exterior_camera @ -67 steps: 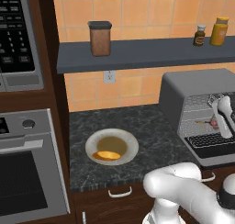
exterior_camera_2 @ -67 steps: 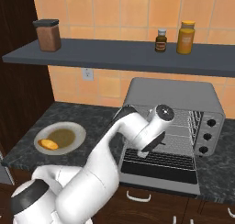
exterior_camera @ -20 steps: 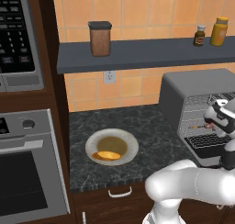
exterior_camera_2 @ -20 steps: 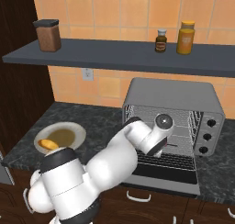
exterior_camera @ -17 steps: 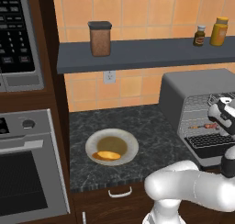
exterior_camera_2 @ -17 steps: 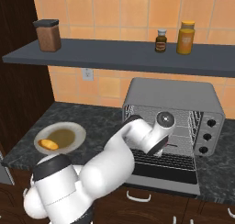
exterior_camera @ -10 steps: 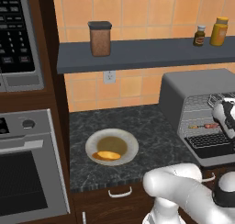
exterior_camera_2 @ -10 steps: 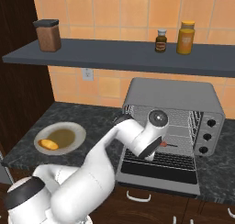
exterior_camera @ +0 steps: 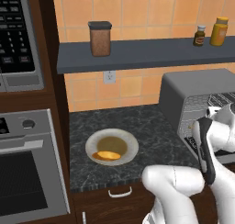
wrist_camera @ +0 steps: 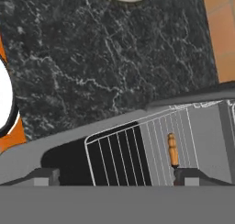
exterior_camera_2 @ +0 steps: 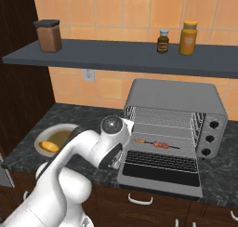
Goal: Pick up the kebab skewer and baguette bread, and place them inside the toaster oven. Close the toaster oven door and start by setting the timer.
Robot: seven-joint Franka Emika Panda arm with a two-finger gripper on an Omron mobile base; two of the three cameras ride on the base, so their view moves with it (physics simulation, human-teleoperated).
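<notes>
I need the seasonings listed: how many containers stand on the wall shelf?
3. A brown canister stands at the shelf's left end; a small dark bottle and an orange jar stand side by side toward its right.

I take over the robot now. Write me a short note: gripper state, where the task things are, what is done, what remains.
Gripper: open, empty, above the open door's edge.
Thin dark kebab skewer with reddish-brown meat: on the wire rack inside the boxy grey toaster oven. Done.
Golden-orange oval baguette bread: on the round plate, on the dark counter left of the oven.
Dark-glass toaster oven door: open, lying flat.
Left: move bread into oven, close door, set timer.
</notes>
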